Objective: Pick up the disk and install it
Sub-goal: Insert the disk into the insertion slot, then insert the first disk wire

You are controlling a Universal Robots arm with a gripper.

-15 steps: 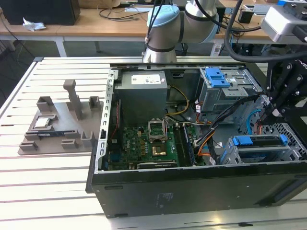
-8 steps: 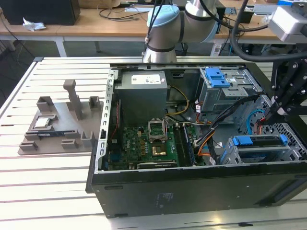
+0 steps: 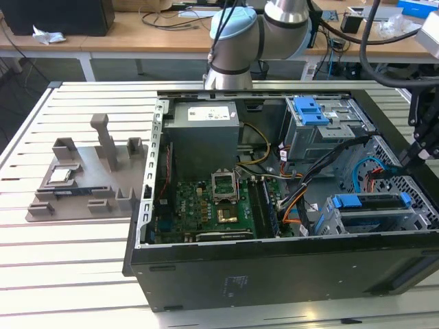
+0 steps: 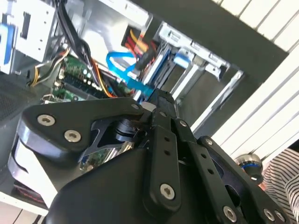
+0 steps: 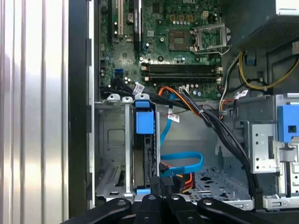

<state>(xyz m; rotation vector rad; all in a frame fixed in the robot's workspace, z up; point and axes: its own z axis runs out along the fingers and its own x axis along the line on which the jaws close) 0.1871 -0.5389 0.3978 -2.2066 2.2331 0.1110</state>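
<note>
The disk (image 3: 374, 205), framed in blue plastic, sits edge-up in its bay at the front corner of the open computer case (image 3: 274, 274) toward the exterior view's right, on the slatted table (image 3: 68, 274); a grey fixture tray (image 3: 89, 178) lies beside the case toward the exterior view's left; in the second wrist view the gripper (image 4: 159, 105) hangs over the case interior near a blue cable (image 4: 122, 71); whether the jaws are open or closed I cannot tell; in the first wrist view the disk (image 5: 143, 140) stands in the bay, its blue bracket (image 5: 144, 122) uppermost, beside the motherboard (image 5: 173, 37).
</note>
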